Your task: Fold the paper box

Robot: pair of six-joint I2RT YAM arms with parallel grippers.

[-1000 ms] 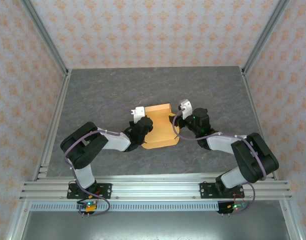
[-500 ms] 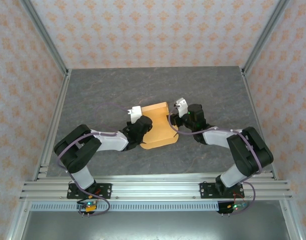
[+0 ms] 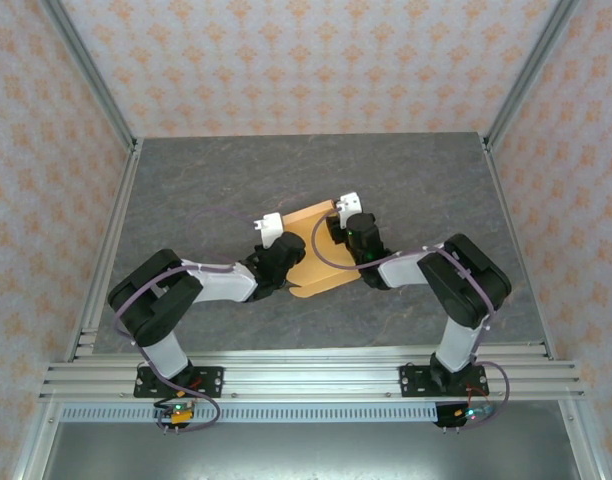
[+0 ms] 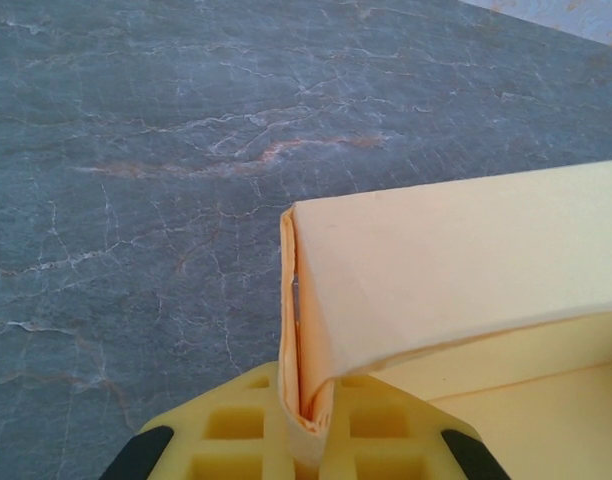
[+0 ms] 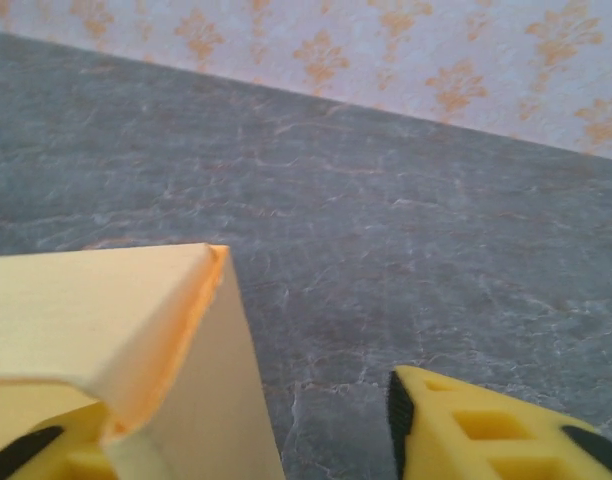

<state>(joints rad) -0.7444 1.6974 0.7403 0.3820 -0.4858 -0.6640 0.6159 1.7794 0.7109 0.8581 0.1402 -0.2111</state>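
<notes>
Evidently the fold is only partway done. From the top external camera, the paper box (image 3: 314, 262) sits near the middle of the grey worktop (image 3: 186, 190), between the two arms, looking tilted rather than flat. The left gripper (image 3: 283, 262) meets its left edge and the right gripper (image 3: 336, 232) its far right corner. One on each side probably lets one arm brace the card while the other works a wall.

In the left wrist view, the paper box (image 4: 466, 270) shows an upright wall doubled over on itself at the corner. The left gripper (image 4: 306, 430) has its jaws clenched on that doubled edge — apparently so the crease cannot spring open.

In the right wrist view, a raised corner of the paper box (image 5: 116, 300) lies over one finger of the right gripper (image 5: 236, 420). The other yellow finger (image 5: 476, 430) stands apart from the wall, with bare worktop (image 5: 406, 240) between. The jaws are released, straddling the wall rather than gripping it — placed, it seems, to close on it or press it inward.
</notes>
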